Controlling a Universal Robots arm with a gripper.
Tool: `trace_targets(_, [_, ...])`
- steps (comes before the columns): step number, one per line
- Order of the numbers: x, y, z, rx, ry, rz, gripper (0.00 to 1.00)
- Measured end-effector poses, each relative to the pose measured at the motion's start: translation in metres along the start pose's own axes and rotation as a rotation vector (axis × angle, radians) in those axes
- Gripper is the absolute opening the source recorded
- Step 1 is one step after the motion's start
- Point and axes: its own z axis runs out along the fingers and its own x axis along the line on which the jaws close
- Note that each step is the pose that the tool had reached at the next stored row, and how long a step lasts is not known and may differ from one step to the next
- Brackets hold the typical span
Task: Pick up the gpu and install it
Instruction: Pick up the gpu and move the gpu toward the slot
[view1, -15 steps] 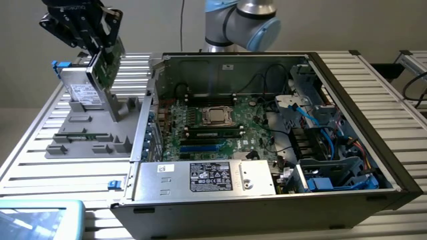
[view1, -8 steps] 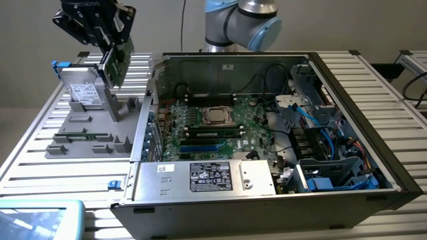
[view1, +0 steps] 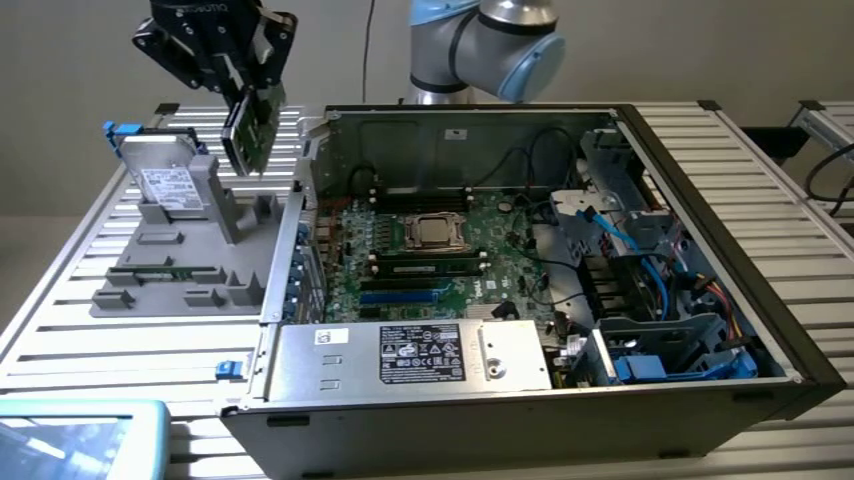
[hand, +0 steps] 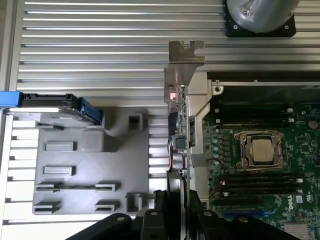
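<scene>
Above the grey tray (view1: 147, 262), just beside the case (view1: 710, 215) wall, the gpu (view1: 251, 130) hangs on edge, clamped across its flat faces by the part-closed jaws (bracket end away from them). It looks light and stiff but fragile. A hold belongs on bare board edge, clear of chips and connector.

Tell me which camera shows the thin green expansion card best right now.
The exterior view: the thin green expansion card hangs from the fingers with its flat face visible, beside the open black computer case. The wrist view shows it edge-on, with its silver bracket.
</scene>
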Motion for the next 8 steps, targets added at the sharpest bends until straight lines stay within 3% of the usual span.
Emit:
trace_targets(3, [-0.006, 0.0002, 0.0003, 0.0002, 0.0044, 0.001, 0.28])
trace_targets(8, [-0.017, 0.0006, 0.0009, 0.0009, 0.0208, 0.003, 0.28])
